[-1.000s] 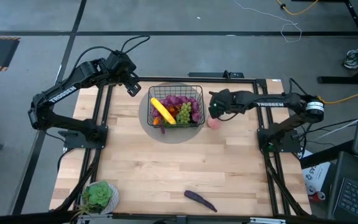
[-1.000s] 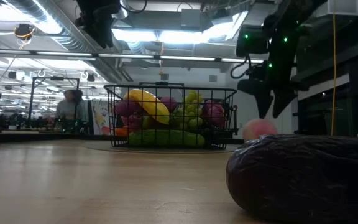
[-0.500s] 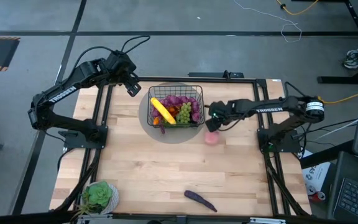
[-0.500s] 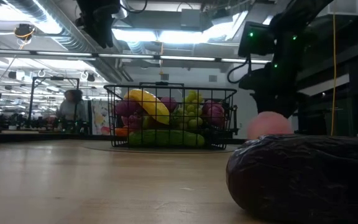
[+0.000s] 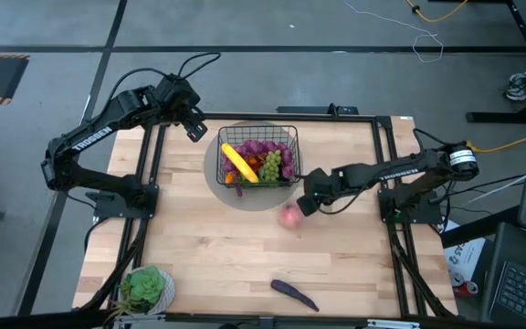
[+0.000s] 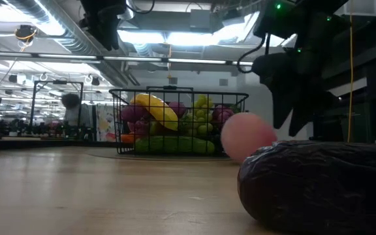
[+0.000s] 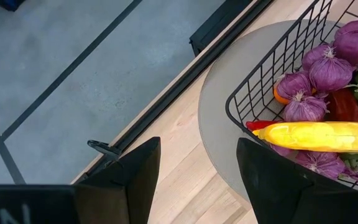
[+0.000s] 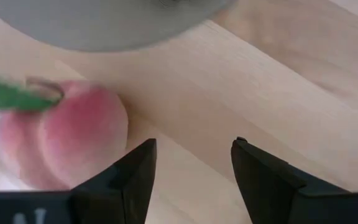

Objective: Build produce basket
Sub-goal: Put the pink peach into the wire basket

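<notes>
On left arm (image 5: pixel 89 139): "TROSSEN"

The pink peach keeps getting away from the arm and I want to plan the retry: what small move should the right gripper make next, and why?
Probably shift the right gripper sideways until its open fingers straddle the round pink peach, then lower. The peach lies loose on the wooden table, outside the black wire basket, and sits to one side of the fingers in the right wrist view, not between them.

Round grey disc (image 5: pixel 229 190) on the wooden table (image 5: pixel 208 247); potted leafy plant (image 5: pixel 146 287) at one near corner
</notes>
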